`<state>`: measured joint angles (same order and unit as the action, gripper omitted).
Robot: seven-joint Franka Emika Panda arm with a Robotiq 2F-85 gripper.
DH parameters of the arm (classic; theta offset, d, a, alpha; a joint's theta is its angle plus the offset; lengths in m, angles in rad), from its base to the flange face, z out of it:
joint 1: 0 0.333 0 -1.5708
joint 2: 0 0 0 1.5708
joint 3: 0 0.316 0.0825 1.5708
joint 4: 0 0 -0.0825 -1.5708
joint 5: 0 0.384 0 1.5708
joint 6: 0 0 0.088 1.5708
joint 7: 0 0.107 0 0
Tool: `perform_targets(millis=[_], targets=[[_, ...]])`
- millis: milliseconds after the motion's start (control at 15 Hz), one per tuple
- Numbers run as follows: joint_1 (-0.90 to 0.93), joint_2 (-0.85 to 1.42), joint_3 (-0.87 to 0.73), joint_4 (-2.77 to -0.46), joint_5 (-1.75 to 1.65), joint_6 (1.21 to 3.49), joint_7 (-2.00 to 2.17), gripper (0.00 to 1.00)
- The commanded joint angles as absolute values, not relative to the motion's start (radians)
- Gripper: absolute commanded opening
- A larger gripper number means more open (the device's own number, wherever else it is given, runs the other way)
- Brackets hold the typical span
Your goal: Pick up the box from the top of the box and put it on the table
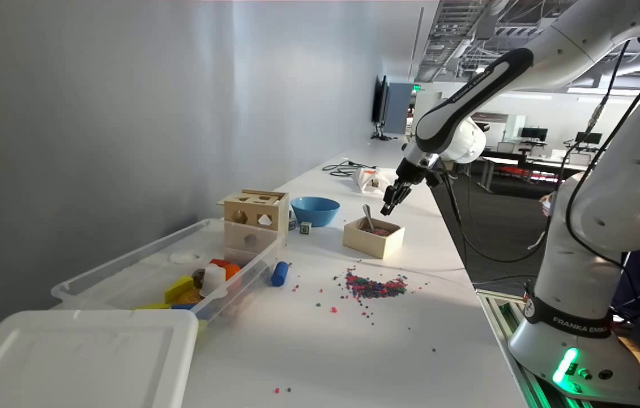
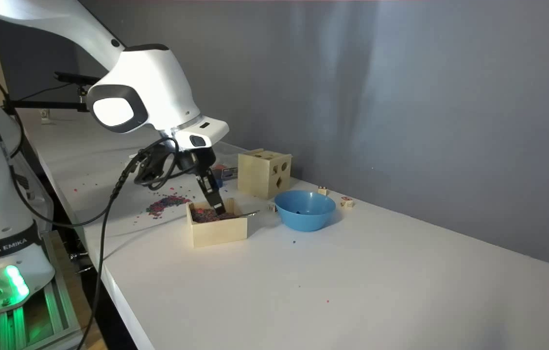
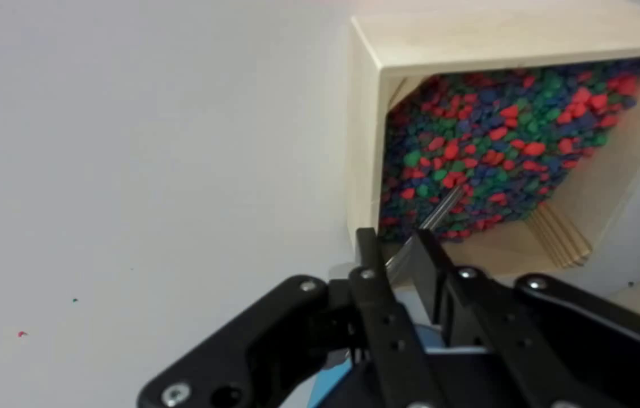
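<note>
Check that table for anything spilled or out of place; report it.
Colored pebbles lie spilled in a patch on the tabletop beside the open wooden box, with stray bits scattered farther off. The box holds similar pebbles, so these probably belong inside.

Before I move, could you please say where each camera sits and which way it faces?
An exterior view: near the white lid, facing along the table; arm and base show.
An exterior view: past the blue bowl, facing oppositely along the table; arm and base show.
Wrist view: on the wrist, looking down into the wooden box of gravel; fingers show.
Both exterior views share the wooden box and shape sorter.
</note>
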<state>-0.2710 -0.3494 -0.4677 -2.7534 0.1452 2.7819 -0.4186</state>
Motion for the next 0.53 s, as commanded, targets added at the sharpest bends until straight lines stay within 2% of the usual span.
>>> perform_targets(millis=[0, 200, 333, 467], targets=[[-0.267, -0.419, -0.475, -2.749, 0.155, 2.779, -0.385, 0.53], [-0.323, -0.499, -0.430, -2.745, 0.086, 2.679, -0.334, 0.73], [-0.391, -0.529, -0.373, -2.719, -0.033, 2.557, -0.323, 0.88], [-0.379, -0.588, -0.369, -2.683, -0.086, 2.400, -0.381, 0.98]])
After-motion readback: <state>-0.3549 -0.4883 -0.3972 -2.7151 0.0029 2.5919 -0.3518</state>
